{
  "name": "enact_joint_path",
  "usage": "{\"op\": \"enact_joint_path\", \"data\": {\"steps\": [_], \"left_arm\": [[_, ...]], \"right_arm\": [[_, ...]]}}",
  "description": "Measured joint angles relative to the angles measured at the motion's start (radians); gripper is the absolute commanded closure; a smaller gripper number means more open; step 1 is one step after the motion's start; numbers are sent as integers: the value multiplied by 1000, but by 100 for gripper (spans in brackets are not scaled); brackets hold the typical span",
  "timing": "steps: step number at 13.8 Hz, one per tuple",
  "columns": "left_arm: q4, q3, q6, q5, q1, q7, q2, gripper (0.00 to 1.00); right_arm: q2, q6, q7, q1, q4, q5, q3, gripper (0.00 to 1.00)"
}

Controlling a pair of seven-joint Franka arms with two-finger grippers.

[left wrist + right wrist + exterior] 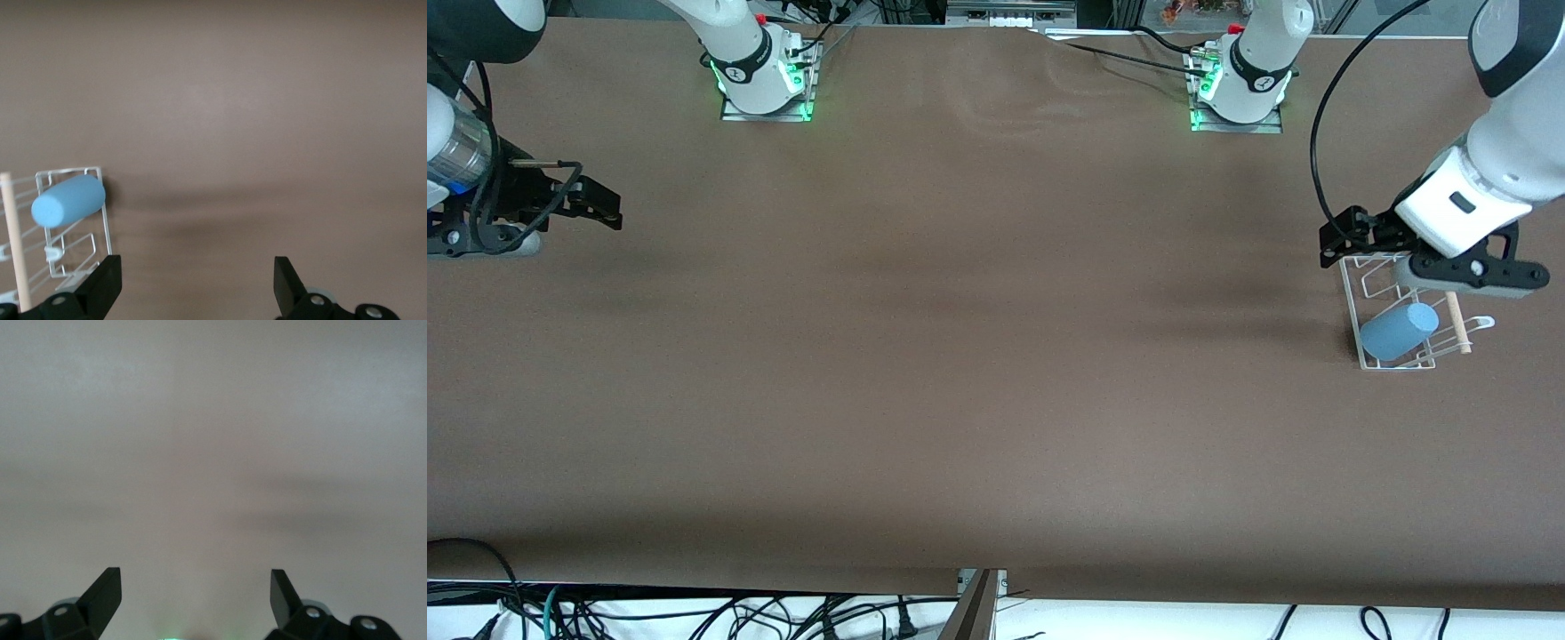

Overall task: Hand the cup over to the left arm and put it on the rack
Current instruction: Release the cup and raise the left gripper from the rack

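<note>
The light-blue cup (1398, 331) lies on its side on the white wire rack (1354, 307) at the left arm's end of the table. The cup (69, 200) and rack (107, 223) also show in the left wrist view. The rack's wooden dowel (1458, 324) runs along one side beside the cup. My left gripper (1334, 242) is open and empty, over the rack's edge that is farther from the front camera, apart from the cup; in its wrist view (197, 283) only bare table lies between the fingers. My right gripper (605, 206) is open and empty and moves over the right arm's end of the table.
The brown table (978, 356) spreads bare between the two arms. Both arm bases (760, 76) (1240, 84) stand at the table's edge farthest from the front camera. Cables hang below the table's near edge.
</note>
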Motion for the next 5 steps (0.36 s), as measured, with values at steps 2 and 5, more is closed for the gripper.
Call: {"op": "enact_joint_path", "data": {"steps": [2,5], "left_arm": [[-49,50,16,-1,-22,1,-40,0],[-67,60,26,-1,-24,14,-47,0]], "right_arm": [[0,-34,4,13,0,-1,1,1],[0,-47,4,19,1,-1,1,1]]}}
